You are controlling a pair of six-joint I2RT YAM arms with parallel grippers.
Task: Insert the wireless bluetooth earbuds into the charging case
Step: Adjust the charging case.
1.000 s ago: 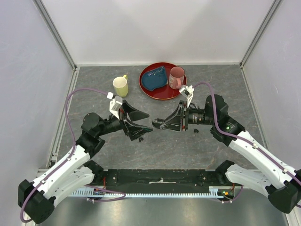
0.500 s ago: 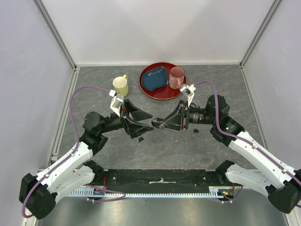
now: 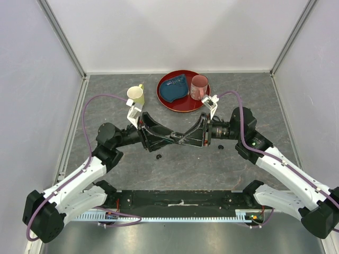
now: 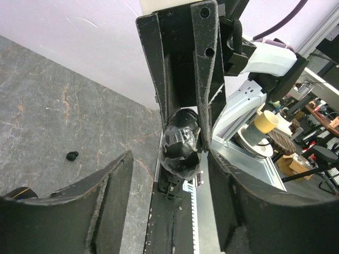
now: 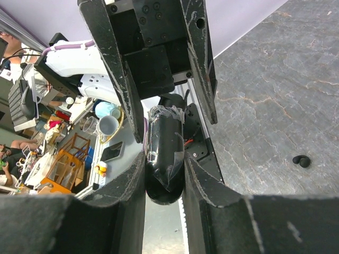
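Sitting between the right fingers (image 5: pixel 212 197) is the charging case (image 5: pixel 164 153)

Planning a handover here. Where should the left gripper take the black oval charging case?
The free rounded end of the black oval charging case, approached head-on from opposite the right gripper, whose fingers pinch the other end. That end juts clear between the fingers of the open left gripper.

Left gripper (image 3: pixel 170 136) and right gripper (image 3: pixel 185 138) meet, tips overlapping, in front of red plate (image 3: pixel 180 105). On plate: blue pouch (image 3: pixel 174 88), pink mug (image 3: pixel 199 87). Yellow mug (image 3: pixel 136 96) just left of plate. Tiny black earbud (image 3: pixel 158 156) front-left of plate, second earbud (image 3: pixel 219 145) front-right, both on table (image 3: pixel 243 100).
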